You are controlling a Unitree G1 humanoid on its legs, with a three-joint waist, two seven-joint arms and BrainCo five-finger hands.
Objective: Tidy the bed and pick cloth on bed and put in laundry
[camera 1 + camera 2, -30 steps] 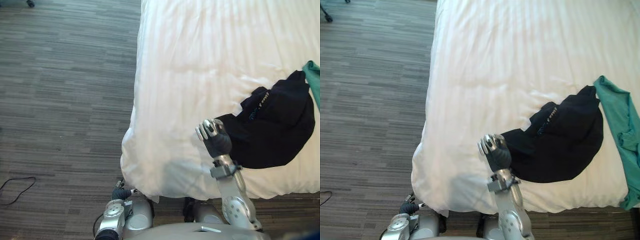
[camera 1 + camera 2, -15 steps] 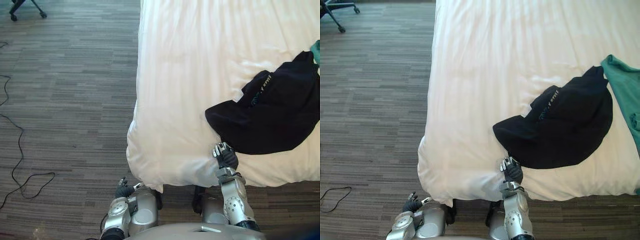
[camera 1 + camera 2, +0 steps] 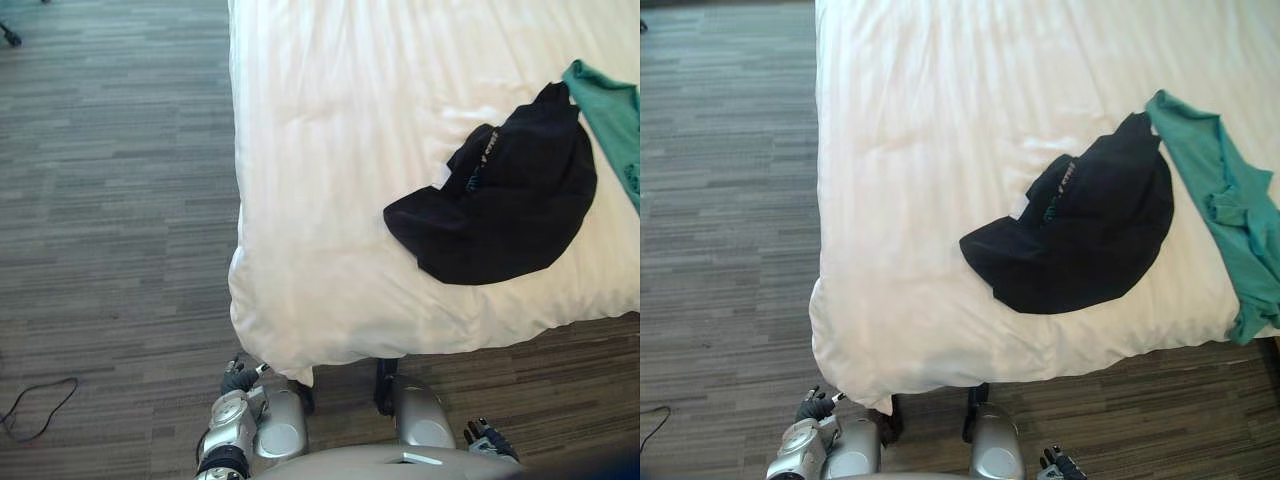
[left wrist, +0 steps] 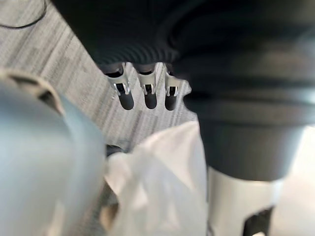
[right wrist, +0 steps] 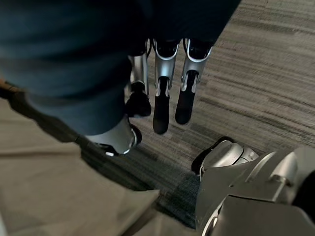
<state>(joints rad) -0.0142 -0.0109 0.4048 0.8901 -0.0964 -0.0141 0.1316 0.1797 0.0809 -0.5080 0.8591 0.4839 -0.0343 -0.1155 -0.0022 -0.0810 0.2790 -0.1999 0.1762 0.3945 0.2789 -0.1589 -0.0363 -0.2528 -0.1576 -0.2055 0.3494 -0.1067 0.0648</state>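
A black cloth (image 3: 495, 205) lies crumpled on the white bed (image 3: 330, 150), near its front edge on the right. Beside it a green cloth (image 3: 1220, 200) reaches down to the bed's front edge, its top corner touching the black cloth. My right hand (image 5: 162, 103) hangs low in front of the bed, over the floor, with fingers straight and nothing in it; it also shows at the picture's bottom edge (image 3: 490, 440). My left hand (image 3: 240, 378) is low by the bed's front left corner, open and empty, with its fingers (image 4: 147, 93) pointing at the floor beside the white duvet.
Grey striped carpet (image 3: 110, 200) runs along the bed's left side and in front of it. The duvet's front left corner (image 3: 265, 340) bulges out over the floor close to my left hand.
My right hand has drawn back from the black cloth's edge and dropped below the bed's front edge, its fingers straightened. The cloth stays on the bed. The camera has shifted.
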